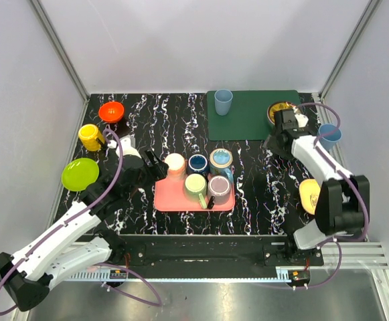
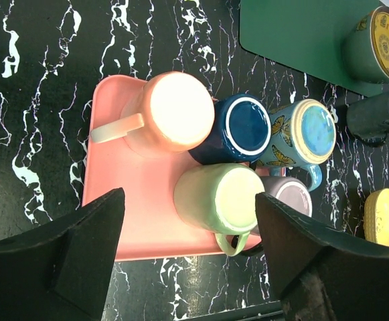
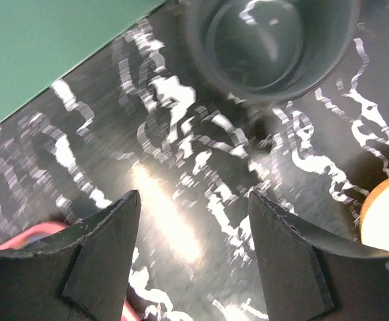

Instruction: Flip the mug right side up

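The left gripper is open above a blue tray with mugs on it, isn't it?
Not quite. The tray is pink, not blue, as the left wrist view shows plainly. The rest is right: the left gripper is open above it, and mugs stand on it.

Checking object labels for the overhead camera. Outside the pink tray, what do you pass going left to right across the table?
lime plate → orange bowl → pale blue cup on the green mat → gold-topped mug → blue cup. Yellow mug skipped: overlaps plate and bowl.
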Motion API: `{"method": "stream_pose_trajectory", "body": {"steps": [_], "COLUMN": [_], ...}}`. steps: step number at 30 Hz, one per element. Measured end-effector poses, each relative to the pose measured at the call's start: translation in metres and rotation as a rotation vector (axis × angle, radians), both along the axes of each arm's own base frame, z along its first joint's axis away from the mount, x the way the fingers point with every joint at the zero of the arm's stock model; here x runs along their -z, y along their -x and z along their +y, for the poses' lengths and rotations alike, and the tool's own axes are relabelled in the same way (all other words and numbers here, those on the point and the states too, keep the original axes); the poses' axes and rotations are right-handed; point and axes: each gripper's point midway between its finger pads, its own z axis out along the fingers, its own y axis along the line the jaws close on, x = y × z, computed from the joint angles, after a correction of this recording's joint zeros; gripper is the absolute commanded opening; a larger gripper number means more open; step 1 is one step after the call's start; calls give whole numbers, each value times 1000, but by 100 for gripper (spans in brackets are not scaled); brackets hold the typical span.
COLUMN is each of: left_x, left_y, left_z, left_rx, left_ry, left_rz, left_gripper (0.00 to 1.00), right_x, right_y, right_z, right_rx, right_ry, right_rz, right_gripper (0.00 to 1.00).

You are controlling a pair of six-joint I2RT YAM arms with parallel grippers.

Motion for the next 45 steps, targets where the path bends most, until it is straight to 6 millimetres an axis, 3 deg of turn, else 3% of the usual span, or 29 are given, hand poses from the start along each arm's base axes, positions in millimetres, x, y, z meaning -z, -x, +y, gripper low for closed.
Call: {"method": "stream_pose_trajectory", "body": {"steps": [3,5,7,9,15,22,28,35,45], "left_x": [0,1,2,4,21,39,35,36,37], "left_y": [0,0,0,0,5,15,15,15,14], "left_z": [0,-2,-6,-11,-20,-30,-35,-36,-36], "left_rx": [9,27,52,82,154,224,255,273,283], "left_ry": [-9,-15,-21,-31,-33,-16,-6,-21,-38], "left_rz": [-2,-3,-2,1,18,56,40,32,27], "left_gripper": [81,81,81,80,77,75,75,75,75], "right_x": [-30,-53,-66,-73,-58,-38,-28,-20,-7], "right_y": [10,23,40,59,98,116,104,78,74], "right_z": [38,80,112,130,131,165,183,193,195], "right_rx": [-103,-224,-328,-401,-487,-693,-779,-825,-868], "right_ry": [-11,-36,-77,-124,-198,-202,-153,-86,-47], "right_rz": [-78,-143,-185,-208,-180,-86,-34,2,60], "right_gripper": [72,72,71,71,68,77,75,65,56]}}
